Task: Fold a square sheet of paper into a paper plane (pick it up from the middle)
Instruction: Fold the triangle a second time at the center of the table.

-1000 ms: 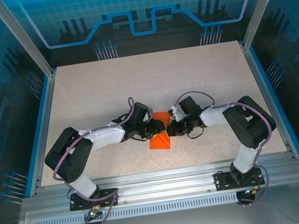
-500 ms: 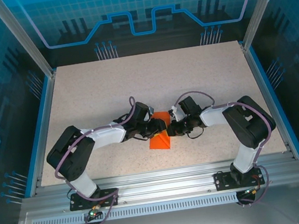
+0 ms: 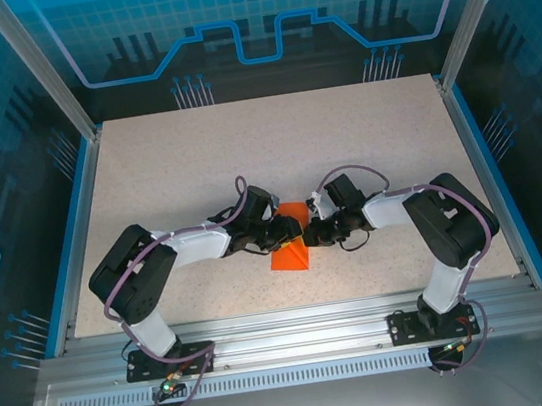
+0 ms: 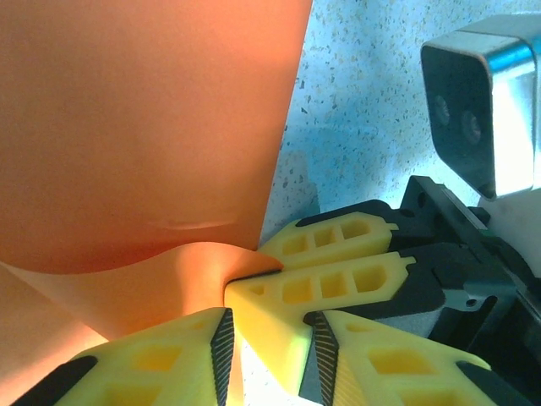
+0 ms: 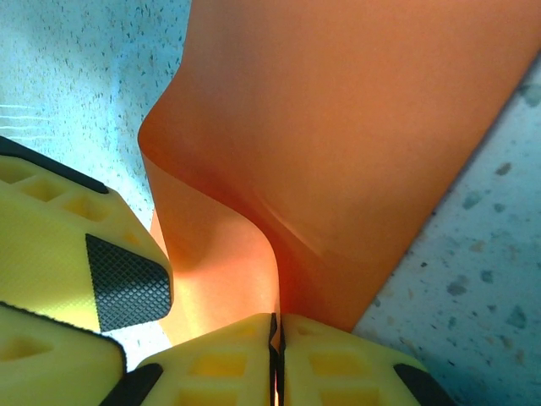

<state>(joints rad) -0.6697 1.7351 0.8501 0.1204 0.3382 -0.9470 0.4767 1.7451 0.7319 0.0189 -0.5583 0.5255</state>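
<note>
**Left fingers closing in on the pinched paper**

Over the last second your left fingers (image 4: 161, 359) have edged toward the right fingers (image 5: 262, 368) and narrowed, but they are released, straddling the right fingertips and gripping nothing. The right fingers stay clenched on the paper's (image 5: 338, 127) edge. You are probably setting up a second grip for the next fold. The orange paper curls up in a soft wave at the pinch and lies flat on the table (image 3: 244, 156) beyond the fingertips.
</note>
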